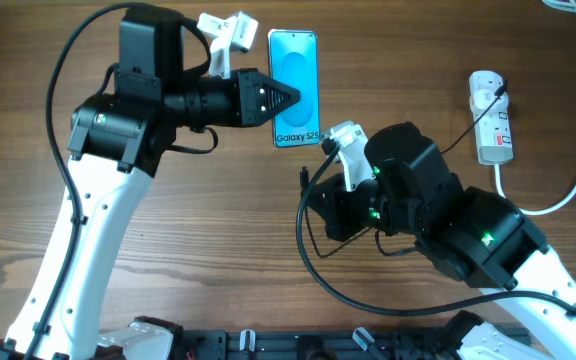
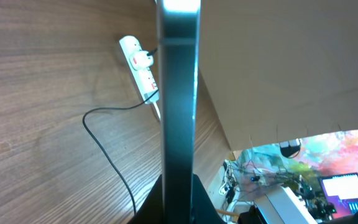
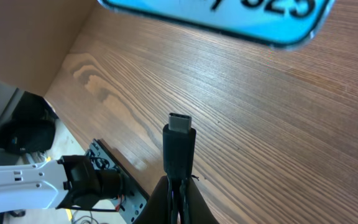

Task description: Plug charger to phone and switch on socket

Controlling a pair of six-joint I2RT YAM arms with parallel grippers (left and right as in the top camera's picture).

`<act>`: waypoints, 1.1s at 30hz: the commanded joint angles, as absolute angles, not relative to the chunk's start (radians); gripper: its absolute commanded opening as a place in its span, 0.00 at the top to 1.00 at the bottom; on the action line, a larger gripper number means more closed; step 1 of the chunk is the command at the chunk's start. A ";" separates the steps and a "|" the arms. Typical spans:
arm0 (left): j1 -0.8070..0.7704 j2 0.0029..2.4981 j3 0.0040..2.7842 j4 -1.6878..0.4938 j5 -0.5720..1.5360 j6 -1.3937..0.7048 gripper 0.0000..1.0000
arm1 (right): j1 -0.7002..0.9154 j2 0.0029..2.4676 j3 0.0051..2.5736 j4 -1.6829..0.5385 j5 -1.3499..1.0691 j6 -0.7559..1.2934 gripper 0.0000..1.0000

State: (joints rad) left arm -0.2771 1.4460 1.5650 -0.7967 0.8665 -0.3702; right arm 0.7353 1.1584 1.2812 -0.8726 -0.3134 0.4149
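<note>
The left tool [image 1: 279, 98] comes in from the left and is closed on the phone [image 1: 295, 88]. In the left wrist view the phone is seen edge-on, straight ahead of the camera. The phone is at the far middle of the table [image 1: 168, 260], and its bottom edge, with the small text, is turned to the near side. It is lifted well off the wood.

Just to the right and nearer, the right tool [image 3: 178, 185] is closed on the charger [image 3: 179, 142], and the small dark plug sticks out toward the phone's bottom edge. Plug and phone are near but apart, with bare wood showing between them. I judge that the step in hand is the plugging, at the stage of lining up. The next move calls for a straight push of the plug into the port on that edge, with the plug level with the phone body, while the left tool resists the push. The port itself is not visible.

At the far right lies the socket [image 1: 492, 118], well apart from both tools. A white adapter [image 1: 485, 88] sits in its far end, and its white cord [image 1: 558, 205] curves away. The switch is too small to read, and I judge the switching is not yet done.

The table is brown wood with a fine grain. Beyond its edge the wrist views show a plain brown panel [image 2: 291, 62] and a cluttered room with a lit monitor [image 2: 344, 190].
</note>
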 commanded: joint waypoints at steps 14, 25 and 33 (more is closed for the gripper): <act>-0.317 1.448 1.571 -0.831 0.897 -0.318 0.96 | 0.736 1.159 1.285 -0.846 -0.256 0.449 0.96; -0.317 1.448 1.571 -0.834 0.898 -0.322 0.96 | 0.736 1.161 1.285 -0.831 -0.271 0.456 0.96; -0.317 1.448 1.571 -0.836 0.897 -0.332 0.96 | 0.736 1.191 1.285 -0.833 -0.279 0.471 0.95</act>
State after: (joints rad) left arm -0.3126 1.4467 1.5650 -0.8383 0.8700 -0.3450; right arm 0.7353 1.1736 1.2812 -0.8364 -0.2764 0.4526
